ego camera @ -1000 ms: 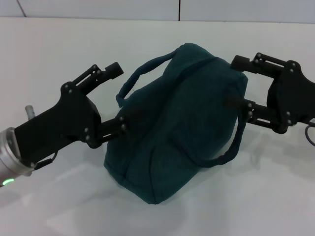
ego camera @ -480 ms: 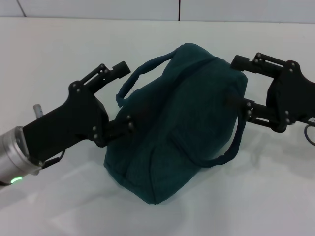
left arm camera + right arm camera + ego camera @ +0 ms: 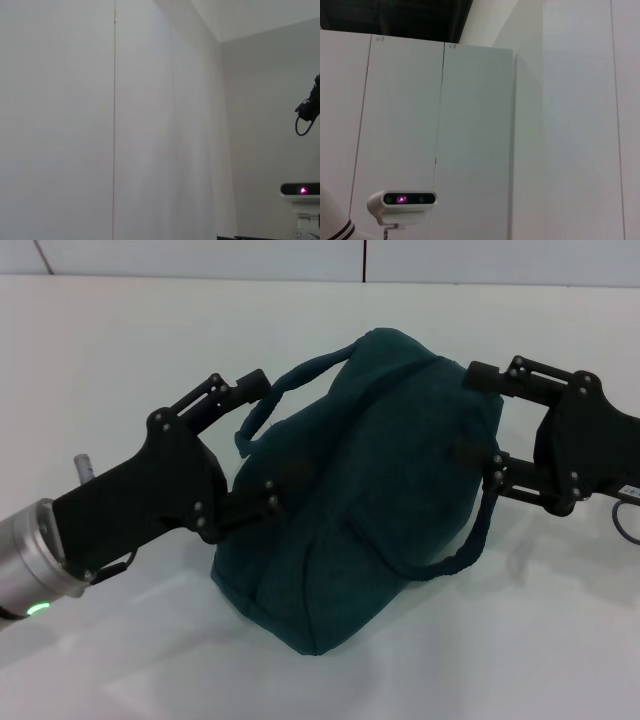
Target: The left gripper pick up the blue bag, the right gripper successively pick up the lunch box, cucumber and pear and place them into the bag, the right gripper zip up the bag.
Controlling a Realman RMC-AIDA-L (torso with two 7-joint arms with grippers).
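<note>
The blue bag (image 3: 370,480) lies on the white table in the middle of the head view, its top closed and its two handles drooping to either side. My left gripper (image 3: 268,438) is open at the bag's left side. Its upper finger is by the left handle (image 3: 280,390) and its lower finger is above the fabric. My right gripper (image 3: 470,412) is part open above the bag's right end, with the right handle (image 3: 478,540) hanging below its lower finger. The lunch box, cucumber and pear are out of view. Neither wrist view shows the bag.
The white table (image 3: 120,350) spreads around the bag. The wrist views show only pale wall panels, each with a small camera unit lit magenta (image 3: 300,189) (image 3: 403,199).
My left gripper has advanced to the right, so its lower finger now reaches further over the bag's side. My right gripper has edged slightly down above the bag.
</note>
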